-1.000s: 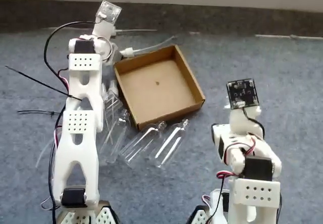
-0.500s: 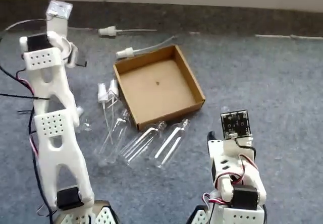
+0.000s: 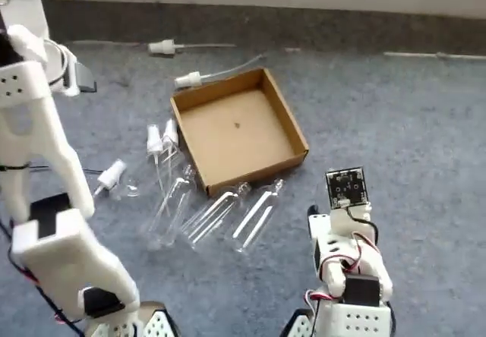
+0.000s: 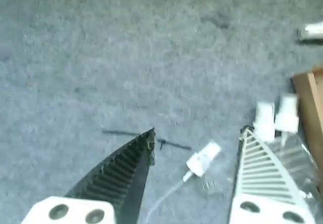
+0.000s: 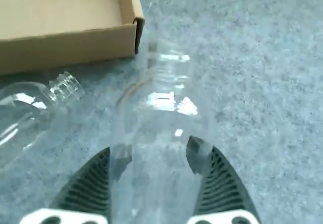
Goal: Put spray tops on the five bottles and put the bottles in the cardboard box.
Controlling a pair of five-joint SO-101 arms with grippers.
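The open cardboard box (image 3: 282, 117) sits mid-table with nothing in it. Three clear bottles without tops lie on the carpet along its near side: (image 3: 171, 204), (image 3: 213, 215), (image 3: 256, 215). In the left wrist view my left gripper (image 4: 197, 135) hangs open high above a loose spray top (image 4: 202, 158). Two more spray tops (image 4: 275, 117) lie beside the box corner (image 4: 309, 95). My right gripper (image 5: 151, 156) is closed and low, its fingers (image 5: 199, 156) straddling the body of one clear bottle (image 5: 161, 108); another bottle (image 5: 30, 105) lies beside it.
Further spray tops with long tubes lie beyond the box (image 3: 190, 80) and near the dark strip at the back (image 3: 161, 46). A thin black cable (image 4: 131, 135) runs over the carpet at the left. Open carpet stretches to the right of the box.
The left arm has swung away from the box to the far left and risen. The right arm has dropped down over the rightmost bottle.
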